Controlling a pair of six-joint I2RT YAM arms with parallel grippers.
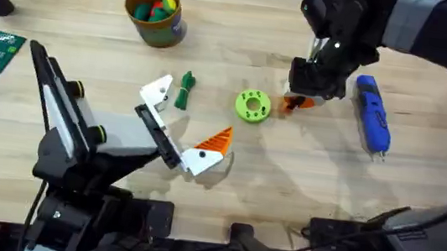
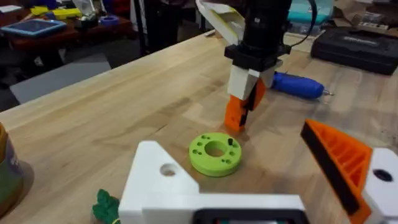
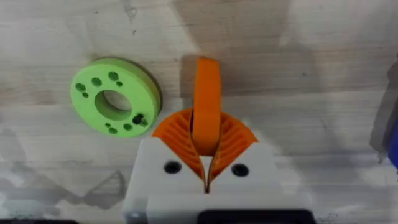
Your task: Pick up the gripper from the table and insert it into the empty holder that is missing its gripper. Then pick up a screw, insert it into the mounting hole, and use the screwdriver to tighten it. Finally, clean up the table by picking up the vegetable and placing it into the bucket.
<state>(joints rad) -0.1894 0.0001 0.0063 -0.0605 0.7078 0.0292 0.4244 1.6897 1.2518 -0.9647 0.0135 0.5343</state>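
Nearest my bases, my left gripper (image 1: 179, 129) hovers above the table (image 1: 300, 193), open and empty, its bare holder (image 1: 158, 93) waiting just left of the green disc (image 1: 252, 105). The vegetable (image 1: 185, 92) lies beside that holder. Right of the disc, my right gripper (image 3: 205, 163) pinches the orange finger (image 3: 206, 106). The screwdriver (image 1: 372, 114) lies further right. Beyond, the bucket (image 1: 157, 15). Insertion, screwing and cleanup all remain, I judge.
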